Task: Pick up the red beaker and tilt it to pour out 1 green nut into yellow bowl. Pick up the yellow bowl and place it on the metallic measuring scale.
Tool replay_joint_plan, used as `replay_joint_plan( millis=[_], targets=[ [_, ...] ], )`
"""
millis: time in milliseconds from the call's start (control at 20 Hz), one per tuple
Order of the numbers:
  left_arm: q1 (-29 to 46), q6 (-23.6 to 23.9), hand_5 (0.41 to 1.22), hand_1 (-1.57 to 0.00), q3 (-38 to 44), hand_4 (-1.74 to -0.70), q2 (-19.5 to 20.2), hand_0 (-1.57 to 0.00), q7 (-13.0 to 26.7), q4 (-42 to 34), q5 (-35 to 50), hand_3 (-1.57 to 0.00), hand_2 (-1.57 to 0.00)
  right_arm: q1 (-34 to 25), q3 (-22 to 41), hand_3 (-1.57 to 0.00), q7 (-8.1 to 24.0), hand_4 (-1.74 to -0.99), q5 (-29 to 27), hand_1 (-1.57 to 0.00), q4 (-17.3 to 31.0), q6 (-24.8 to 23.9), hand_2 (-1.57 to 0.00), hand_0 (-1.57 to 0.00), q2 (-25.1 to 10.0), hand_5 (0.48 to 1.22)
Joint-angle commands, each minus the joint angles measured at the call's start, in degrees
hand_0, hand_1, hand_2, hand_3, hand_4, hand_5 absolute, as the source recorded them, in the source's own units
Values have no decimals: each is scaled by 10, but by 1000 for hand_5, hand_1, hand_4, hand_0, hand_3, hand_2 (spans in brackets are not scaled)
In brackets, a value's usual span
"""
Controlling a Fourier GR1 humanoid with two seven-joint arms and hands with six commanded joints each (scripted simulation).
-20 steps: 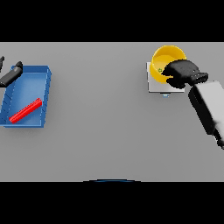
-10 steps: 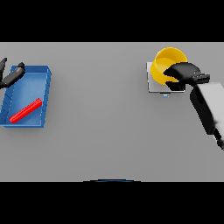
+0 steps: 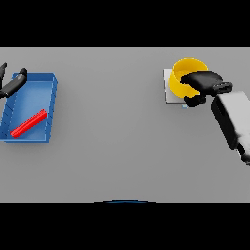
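The yellow bowl (image 3: 188,68) sits on the pale metallic scale (image 3: 168,95) at the far right of the table. My right hand (image 3: 202,82) is at the bowl's near right side, with fingers curled over its rim and the thumb below it. Part of the bowl's inside is hidden by the hand, and I see no green nut. The red beaker (image 3: 28,123) lies on its side in a blue tray (image 3: 51,90) at the far left. My left hand (image 3: 12,84) hovers with relaxed fingers at that tray's far left corner.
The grey table (image 3: 112,127) stretches wide between the tray and the scale. My right forearm (image 3: 233,119) slants in from the lower right edge.
The bowl and my right hand have shifted slightly nearer and lower over the scale. My left hand has drifted a little toward the tray's corner.
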Motion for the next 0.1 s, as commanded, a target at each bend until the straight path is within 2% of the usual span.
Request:
replay_joint_plan(
  millis=[0, 50],
  targets=[
    [-3, -2, 694, 1, -1, -720, -1, 1, 4, -2, 0, 1, 1, 2, -1, -297, 0, -1412, -1, -79, 0, 4, -129, -49, -3, 771],
    [1, 1, 693, 1, -1, -720, 3, 1, 8, -8, 1, 1, 1, 6, -2, -272, 2, -1410, -4, -63, -7, 8, -103, -39, -5, 759]
  ],
)
